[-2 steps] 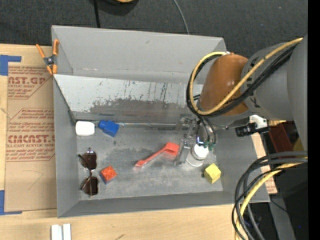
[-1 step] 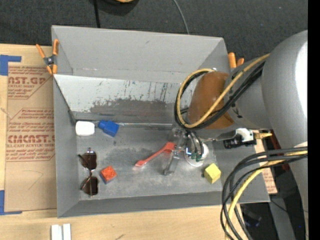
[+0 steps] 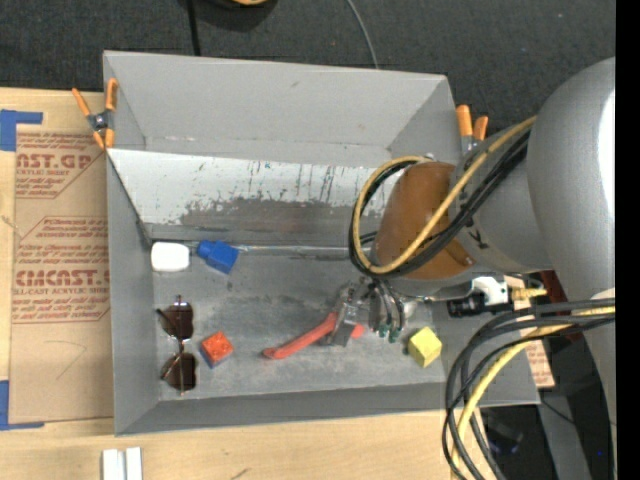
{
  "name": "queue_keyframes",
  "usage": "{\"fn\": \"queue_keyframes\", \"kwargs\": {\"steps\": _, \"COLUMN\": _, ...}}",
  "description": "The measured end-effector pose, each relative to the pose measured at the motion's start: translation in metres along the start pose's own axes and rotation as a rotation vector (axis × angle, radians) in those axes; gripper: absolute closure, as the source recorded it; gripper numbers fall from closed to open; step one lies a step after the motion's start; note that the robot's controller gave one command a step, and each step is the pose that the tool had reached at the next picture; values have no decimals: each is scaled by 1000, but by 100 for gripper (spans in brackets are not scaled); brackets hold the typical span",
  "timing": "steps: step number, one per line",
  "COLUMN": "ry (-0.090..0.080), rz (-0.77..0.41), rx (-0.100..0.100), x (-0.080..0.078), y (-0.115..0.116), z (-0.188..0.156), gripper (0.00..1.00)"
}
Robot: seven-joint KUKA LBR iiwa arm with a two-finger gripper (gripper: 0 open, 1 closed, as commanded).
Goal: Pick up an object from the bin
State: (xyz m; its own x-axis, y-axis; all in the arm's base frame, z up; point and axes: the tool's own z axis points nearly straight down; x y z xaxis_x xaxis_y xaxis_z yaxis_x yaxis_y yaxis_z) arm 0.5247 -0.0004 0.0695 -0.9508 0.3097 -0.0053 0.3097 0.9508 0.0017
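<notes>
I am down in the grey metal bin (image 3: 270,108), reaching in from the right, and my jaws sit low over the floor, right of its middle. They are at the upper right end of a long, thin red-orange piece (image 3: 298,345) that lies slanted on the floor, its other end pointing down and to the left. I cannot tell whether my jaws are wide or narrow, or whether they grip that piece. Just to their right lies a small yellow block (image 3: 425,346), apart from the red-orange piece. The rest lies well apart on the left side: a white lump (image 3: 170,257) and a blue piece (image 3: 218,256) near the back wall, a pair of dark sunglasses (image 3: 178,348), and a small orange cube (image 3: 215,348) just beside them.
</notes>
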Motion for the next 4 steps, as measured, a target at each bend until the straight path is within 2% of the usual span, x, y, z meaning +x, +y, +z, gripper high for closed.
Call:
{"fn": "queue_keyframes", "kwargs": {"steps": 2, "ry": 0, "rz": 0, "rx": 0, "x": 0, "y": 0, "z": -1, "gripper": 100}}
{"fn": "queue_keyframes", "kwargs": {"steps": 4, "ry": 8, "rz": 0, "rx": 2, "x": 2, "y": 0, "z": -22, "gripper": 100}}
